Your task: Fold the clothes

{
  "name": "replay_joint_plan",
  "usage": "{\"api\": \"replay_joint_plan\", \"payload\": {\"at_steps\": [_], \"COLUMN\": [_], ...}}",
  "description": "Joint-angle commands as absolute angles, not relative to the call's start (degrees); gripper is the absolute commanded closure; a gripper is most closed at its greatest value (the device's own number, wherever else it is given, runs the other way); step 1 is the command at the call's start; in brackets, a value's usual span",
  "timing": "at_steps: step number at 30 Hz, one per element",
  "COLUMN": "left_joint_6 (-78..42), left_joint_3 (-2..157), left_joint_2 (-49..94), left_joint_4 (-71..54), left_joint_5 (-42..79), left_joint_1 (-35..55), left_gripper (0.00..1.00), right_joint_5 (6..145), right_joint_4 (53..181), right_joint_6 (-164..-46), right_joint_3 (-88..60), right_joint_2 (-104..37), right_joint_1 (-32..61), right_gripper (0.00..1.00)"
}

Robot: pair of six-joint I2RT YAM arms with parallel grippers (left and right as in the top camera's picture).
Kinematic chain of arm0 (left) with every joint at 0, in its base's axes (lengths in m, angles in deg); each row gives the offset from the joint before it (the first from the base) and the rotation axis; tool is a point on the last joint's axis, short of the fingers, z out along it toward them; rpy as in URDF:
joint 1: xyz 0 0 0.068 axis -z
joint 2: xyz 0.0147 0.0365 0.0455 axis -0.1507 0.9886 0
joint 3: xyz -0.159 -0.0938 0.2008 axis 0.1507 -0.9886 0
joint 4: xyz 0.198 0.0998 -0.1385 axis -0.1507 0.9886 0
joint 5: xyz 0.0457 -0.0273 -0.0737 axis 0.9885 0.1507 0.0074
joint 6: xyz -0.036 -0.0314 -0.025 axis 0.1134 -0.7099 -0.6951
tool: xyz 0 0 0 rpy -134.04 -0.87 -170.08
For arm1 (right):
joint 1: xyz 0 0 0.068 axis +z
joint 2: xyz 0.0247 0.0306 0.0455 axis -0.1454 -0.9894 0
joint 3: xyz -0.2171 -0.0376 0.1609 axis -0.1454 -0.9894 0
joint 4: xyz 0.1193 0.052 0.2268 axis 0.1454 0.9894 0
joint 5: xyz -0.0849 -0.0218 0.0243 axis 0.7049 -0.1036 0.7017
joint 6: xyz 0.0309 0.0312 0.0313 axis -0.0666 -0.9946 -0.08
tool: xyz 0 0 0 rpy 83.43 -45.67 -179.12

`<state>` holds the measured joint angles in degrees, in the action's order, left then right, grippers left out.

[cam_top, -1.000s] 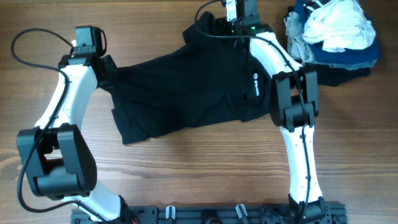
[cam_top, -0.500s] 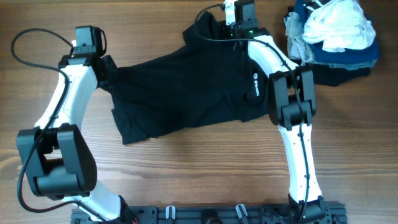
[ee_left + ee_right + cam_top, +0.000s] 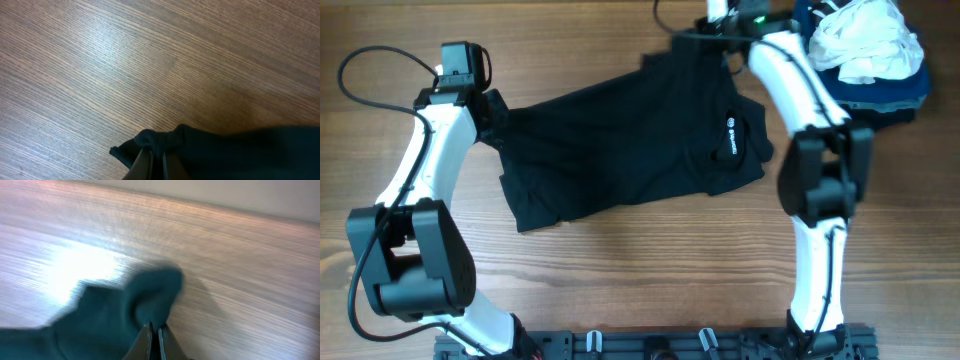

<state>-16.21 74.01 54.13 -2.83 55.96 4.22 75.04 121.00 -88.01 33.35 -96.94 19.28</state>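
If the right hand lets slip: the pinched bit of cloth looks small in its wrist view, so I judge the upper edge could drop back onto the counter (image 3: 620, 290) in a crumpled heap.
If the hands pull unevenly: the black shirt (image 3: 620, 140) could twist or drag sideways, and any fold would come out crooked.
If the right arm swings further right: it could brush the pile of other clothes (image 3: 865, 50) in the upper right of the frame, which lies just beside the shirt's right edge.
Left hand (image 3: 152, 161): closed, fingers nearly together on a bunched corner of the shirt, at the upper left of the cloth in the overhead view.
Right hand (image 3: 154, 330): closed on a puckered edge of the shirt, near the top middle of the overhead frame; this wrist view is blurred, so the depth of the bite is unclear.
Shirt, place: spread across the upper middle of the counter, between the two arms.
Shirt, look: black, soft and wrinkled, a small white logo (image 3: 729, 140) toward its right side, lower left corner lying loose; not yet folded.
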Motion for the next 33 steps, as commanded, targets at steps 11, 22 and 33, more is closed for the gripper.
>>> {"api": "replay_joint_plan", "payload": {"at_steps": [11, 22, 33], "left_joint_6": [-16.6, -12.1, -12.1], "left_joint_3": [74.1, 74.1, 74.1], "left_joint_2": [53.0, 53.0, 53.0], "left_joint_4": [-2.3, -0.9, -0.8], "left_joint_5": [56.6, 57.6, 57.4], "left_joint_1": [4.3, 4.3, 4.3], "left_gripper": [0.96, 0.96, 0.96], "right_joint_5": [74.6, 70.4, 71.9], "right_joint_4": [139.5, 146.6, 153.9], "right_joint_6": [-86.5, -86.4, -86.6], "right_joint_3": [29.2, 28.3, 25.6], "right_joint_2": [-92.5, -92.4, -92.1], "right_joint_1": [18.1, 17.2, 15.6], "right_gripper": [0.96, 0.96, 0.32]}}
